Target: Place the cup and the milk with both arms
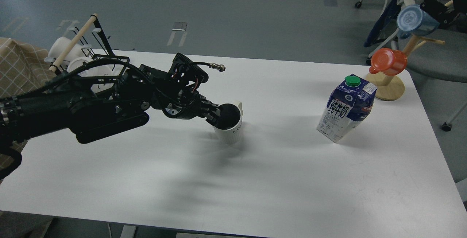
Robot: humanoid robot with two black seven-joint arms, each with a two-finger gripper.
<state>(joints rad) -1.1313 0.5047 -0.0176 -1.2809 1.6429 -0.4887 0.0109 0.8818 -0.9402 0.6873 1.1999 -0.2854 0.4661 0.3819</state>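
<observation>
Two task items on the white worktop point(255, 179). Item one: the cup point(231, 125), ribbed white, dark inside, at frame centre, upright; my left tool point(216, 116) reaches in from the left with its fingers clamped on the near rim. Item two: the milk carton point(346, 109), green cap, standing at centre right, well apart from the cup. Behind it, upper right: an orange cup point(389, 61) on a wooden stand point(390, 88).

left arm: reaches in from the table's left edge, stretched toward centre | left gripper point(216, 116): fingers dark, spacing unreadable | right arm: partly in view at the top right corner
</observation>
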